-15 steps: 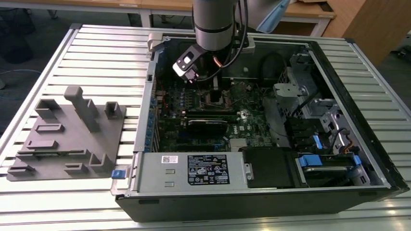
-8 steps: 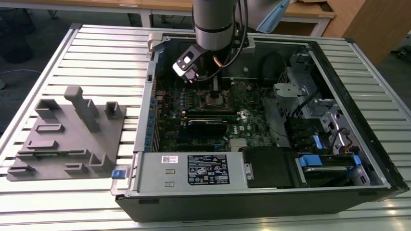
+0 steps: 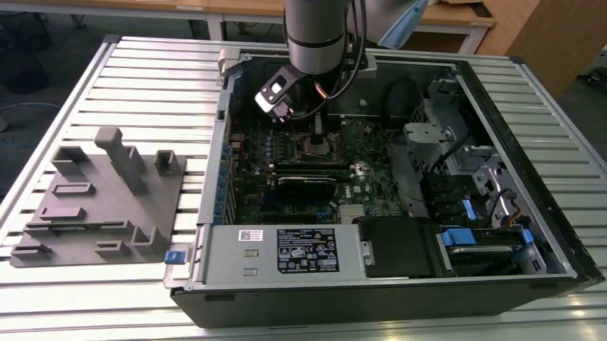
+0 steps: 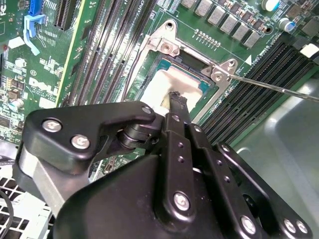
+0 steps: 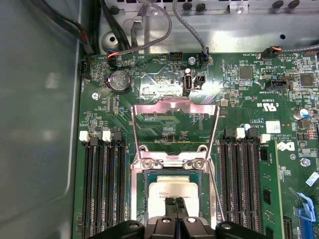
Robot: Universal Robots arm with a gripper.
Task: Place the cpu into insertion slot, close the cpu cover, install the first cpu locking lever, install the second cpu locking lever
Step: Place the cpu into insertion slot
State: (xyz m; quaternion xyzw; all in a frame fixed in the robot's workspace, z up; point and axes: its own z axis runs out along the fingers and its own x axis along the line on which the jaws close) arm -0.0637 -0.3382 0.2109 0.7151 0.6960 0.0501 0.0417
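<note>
Slatted metal tabletop [image 3: 142,85], wooden desks [image 3: 455,14] behind. Open PC case [image 3: 379,305] lay on it, grey fixture tray [image 3: 95,213] at the exterior view's left. Cpu [image 5: 172,191] sat flat in the slot [image 5: 140,189]; square, no long axis. Cover [image 5: 174,103] hinged up, off the slot. Gripper [image 5: 177,201] jaws pinched together, holding nothing, tips on the cpu top. Lever [image 4: 279,88] stuck out sideways.

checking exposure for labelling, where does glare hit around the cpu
Second wrist view: the cpu top is washed out white. First wrist view: cpu bright, glare patch on the motherboard beyond the open cpu cover. Exterior view: insertion slot dim.
</note>
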